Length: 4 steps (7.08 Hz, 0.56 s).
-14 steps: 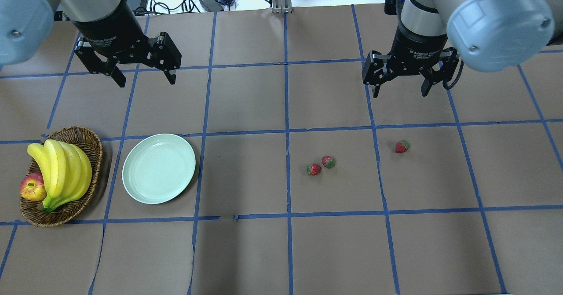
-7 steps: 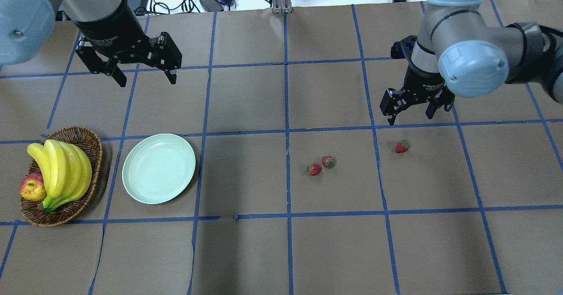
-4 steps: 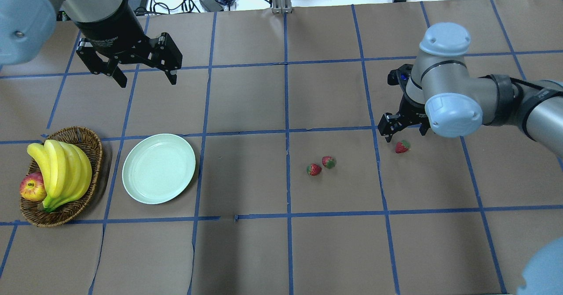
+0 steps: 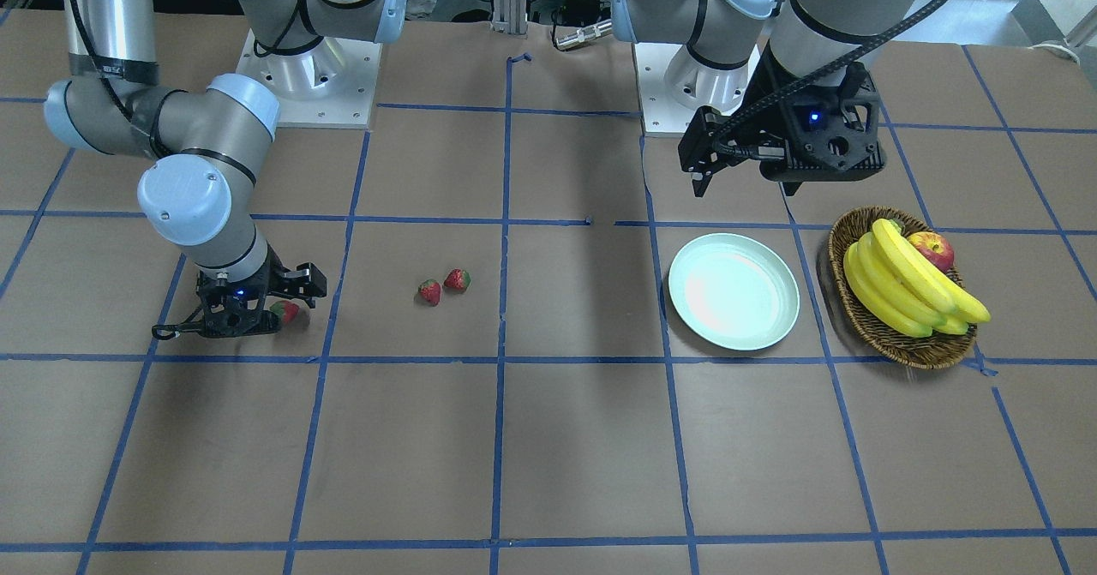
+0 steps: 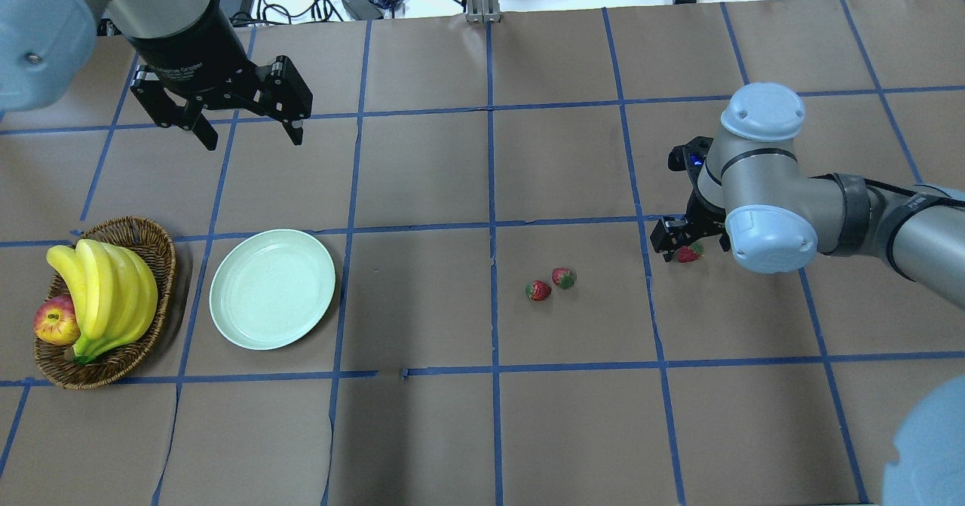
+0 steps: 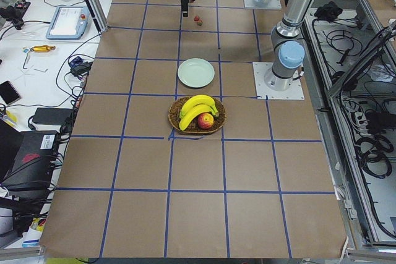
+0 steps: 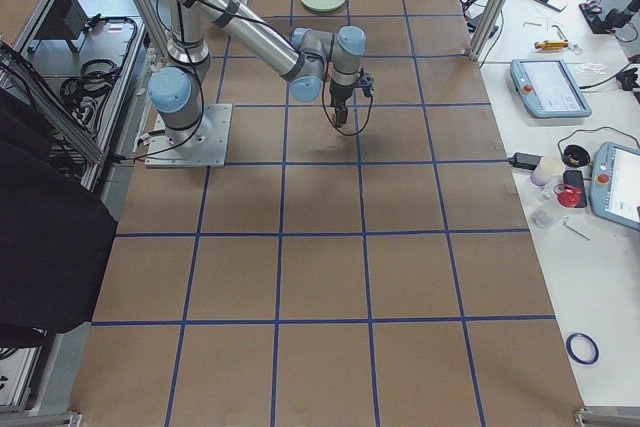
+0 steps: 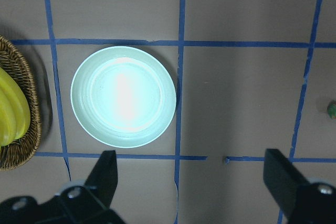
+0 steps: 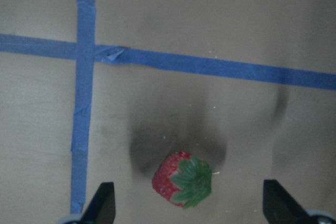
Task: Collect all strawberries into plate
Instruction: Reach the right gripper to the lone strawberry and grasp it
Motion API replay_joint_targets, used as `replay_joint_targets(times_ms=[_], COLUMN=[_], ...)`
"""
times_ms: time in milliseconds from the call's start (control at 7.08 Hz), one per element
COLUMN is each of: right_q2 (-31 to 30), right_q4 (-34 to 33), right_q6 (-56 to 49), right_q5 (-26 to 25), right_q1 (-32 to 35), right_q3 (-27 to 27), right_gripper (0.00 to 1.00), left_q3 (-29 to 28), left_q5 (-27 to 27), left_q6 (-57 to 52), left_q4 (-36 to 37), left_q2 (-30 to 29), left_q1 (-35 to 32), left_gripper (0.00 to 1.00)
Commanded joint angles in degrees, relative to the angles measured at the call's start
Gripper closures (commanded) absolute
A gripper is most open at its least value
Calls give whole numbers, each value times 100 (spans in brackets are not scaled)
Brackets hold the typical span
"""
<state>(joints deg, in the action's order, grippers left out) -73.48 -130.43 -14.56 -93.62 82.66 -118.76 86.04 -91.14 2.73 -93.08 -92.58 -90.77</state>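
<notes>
Three small red strawberries lie on the brown table. Two sit side by side near the middle (image 5: 538, 290) (image 5: 563, 277), also in the front view (image 4: 429, 291) (image 4: 457, 280). The third (image 5: 687, 254) (image 4: 284, 310) (image 9: 182, 179) lies further right. My right gripper (image 5: 692, 243) (image 9: 189, 208) is open and low over it, with a finger on either side, not touching it. The pale mint plate (image 5: 272, 289) (image 4: 734, 291) (image 8: 123, 96) is empty at the left. My left gripper (image 5: 250, 140) (image 8: 191, 182) is open and empty, high behind the plate.
A wicker basket (image 5: 151, 238) with bananas (image 5: 105, 295) and a red apple (image 5: 54, 321) stands left of the plate. Blue tape lines grid the table. Cables and devices lie beyond the far edge.
My right arm has swung forward and down, bringing its open gripper from behind the right-hand strawberry to around it. The left arm and all the fruit have not moved.
</notes>
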Motion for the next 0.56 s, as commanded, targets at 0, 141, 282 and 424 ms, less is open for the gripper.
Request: replay_joint_targets(times_ms=[0,141,282,424], right_q2=[35,44,44,44], right_q4=[-44,-44,-44,-44], right_q6=[6,6,15,23], right_q5=[2,-7,2,11], right_q1=[-4,-4,-4,-4], right_q3=[-25,-7,-7,2], right_gripper=[22,36,58,70], left_q3=[1,1,-8,-8], left_q5=[-9,0,-9,-9], left_q6=[0,0,0,0], left_q4=[0,0,0,0], left_q2=[3,3,3,3], left_q1=[-2,-2,-2,-2], left_gripper=[0,0,0,0])
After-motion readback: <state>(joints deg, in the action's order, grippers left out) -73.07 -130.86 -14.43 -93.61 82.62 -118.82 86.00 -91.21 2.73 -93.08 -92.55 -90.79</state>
